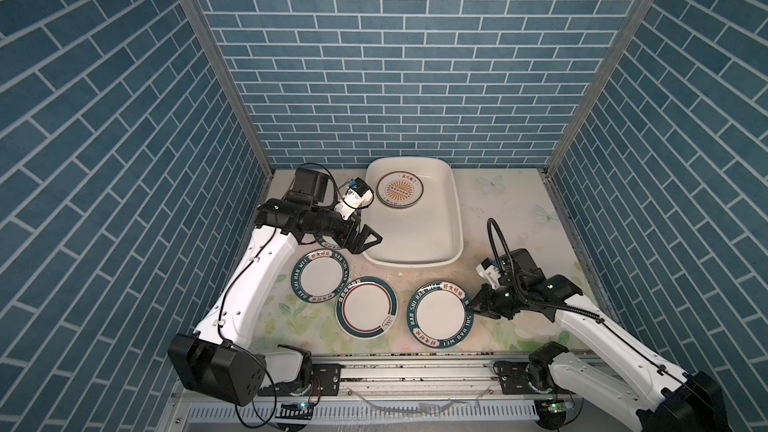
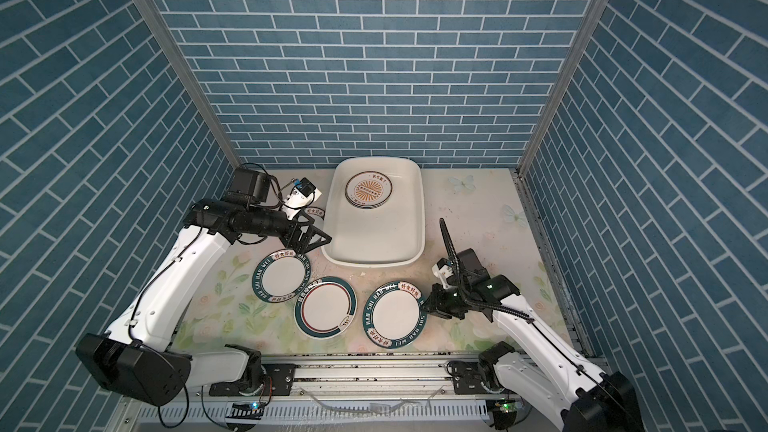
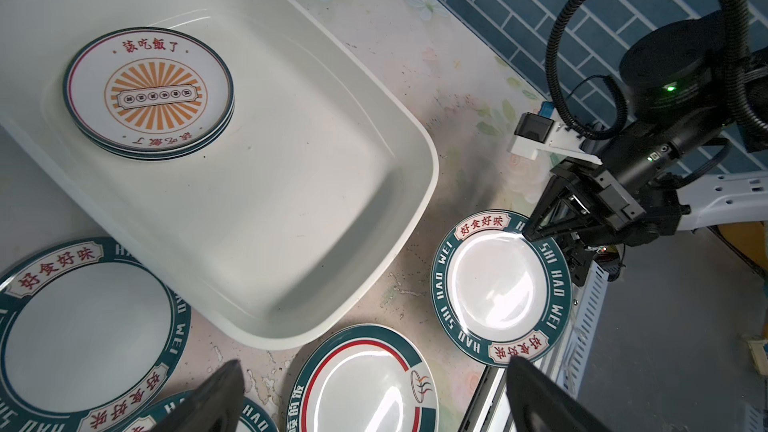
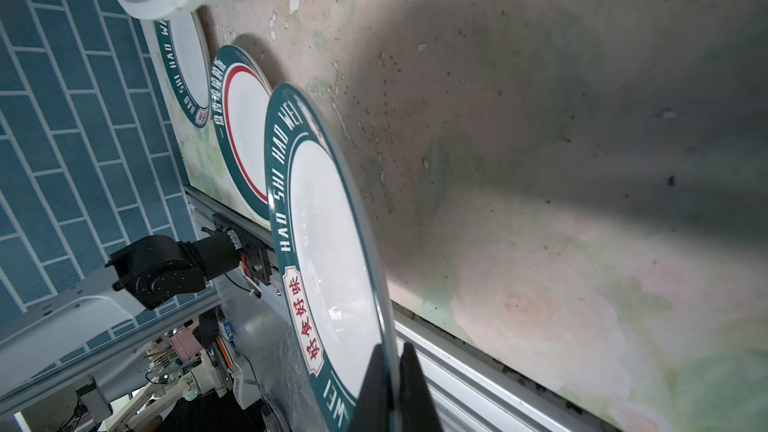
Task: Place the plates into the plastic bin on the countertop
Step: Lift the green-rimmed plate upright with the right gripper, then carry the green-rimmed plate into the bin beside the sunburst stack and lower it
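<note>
The right gripper (image 4: 392, 367) is pressed together on the rim of the round white plate w/ dark teal lettered rim (image 1: 440, 314). Both black fingers pinch the thin edge on the side nearest that arm, w/ the rest of the plate reaching away from the claw toward the middle of the pale flower-printed countertop (image 1: 519, 209). Whether the plate's far edge has left the surface I can't tell. The step in hand looks like lift and carry to the large white rectangular plastic bin (image 1: 415, 238), which sits beyond the plate toward the back wall, apart from it. An edge pinch like this prob lets a flat plate pivot or droop, so raise it slowly and keep it near level. Get it clear above the flared rim before crossing, then lower it over the bare near half of the bin floor, or square onto the stack of cream plates w/ orange sunburst centres (image 1: 400, 189) at the far end. Don't drag it sideways: the round white plate w/ teal-and-red ringed rim (image 1: 366, 307) lies just beside it. The left gripper (image 1: 366, 242) is spread wide and empty, hanging by the bin's near-left corner. It's best kept out of the drop path.
</note>
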Robot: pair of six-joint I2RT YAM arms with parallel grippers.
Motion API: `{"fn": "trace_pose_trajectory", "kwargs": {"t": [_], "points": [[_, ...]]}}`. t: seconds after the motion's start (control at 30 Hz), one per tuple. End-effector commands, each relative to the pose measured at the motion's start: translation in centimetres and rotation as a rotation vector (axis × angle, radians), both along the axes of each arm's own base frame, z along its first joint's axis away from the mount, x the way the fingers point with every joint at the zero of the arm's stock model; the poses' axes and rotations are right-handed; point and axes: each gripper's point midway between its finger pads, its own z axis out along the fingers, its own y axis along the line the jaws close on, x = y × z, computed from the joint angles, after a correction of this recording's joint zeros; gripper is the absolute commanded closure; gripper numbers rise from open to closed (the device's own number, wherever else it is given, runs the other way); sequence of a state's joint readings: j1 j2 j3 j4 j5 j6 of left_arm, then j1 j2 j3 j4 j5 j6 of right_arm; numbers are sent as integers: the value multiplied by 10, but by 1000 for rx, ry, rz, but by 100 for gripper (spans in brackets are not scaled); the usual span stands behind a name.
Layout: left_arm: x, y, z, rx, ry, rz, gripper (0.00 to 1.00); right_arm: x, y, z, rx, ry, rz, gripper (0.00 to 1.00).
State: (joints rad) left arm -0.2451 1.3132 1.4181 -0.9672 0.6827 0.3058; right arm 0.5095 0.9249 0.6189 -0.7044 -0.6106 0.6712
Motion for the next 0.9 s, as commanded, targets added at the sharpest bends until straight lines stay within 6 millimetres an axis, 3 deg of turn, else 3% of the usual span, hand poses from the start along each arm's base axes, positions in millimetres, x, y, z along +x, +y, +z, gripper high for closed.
{"fn": "trace_pose_trajectory", "kwargs": {"t": [0.0, 0.2, 0.5, 0.73, 0.87], "points": [[18, 16, 0, 7, 0, 110, 1, 3, 9, 27, 56, -36, 53, 100], [28, 41, 7, 19, -49, 221, 1, 28, 26, 60, 100, -85, 62, 100], [21, 35, 29, -29, -84, 185, 1, 98, 63, 95, 130, -157, 88, 100], [11, 28, 36, -67, -90, 134, 1, 164, 84, 93, 132, -193, 73, 100], [4, 26, 36, -78, -98, 105, 1, 199, 89, 78, 93, -192, 67, 100]]}}
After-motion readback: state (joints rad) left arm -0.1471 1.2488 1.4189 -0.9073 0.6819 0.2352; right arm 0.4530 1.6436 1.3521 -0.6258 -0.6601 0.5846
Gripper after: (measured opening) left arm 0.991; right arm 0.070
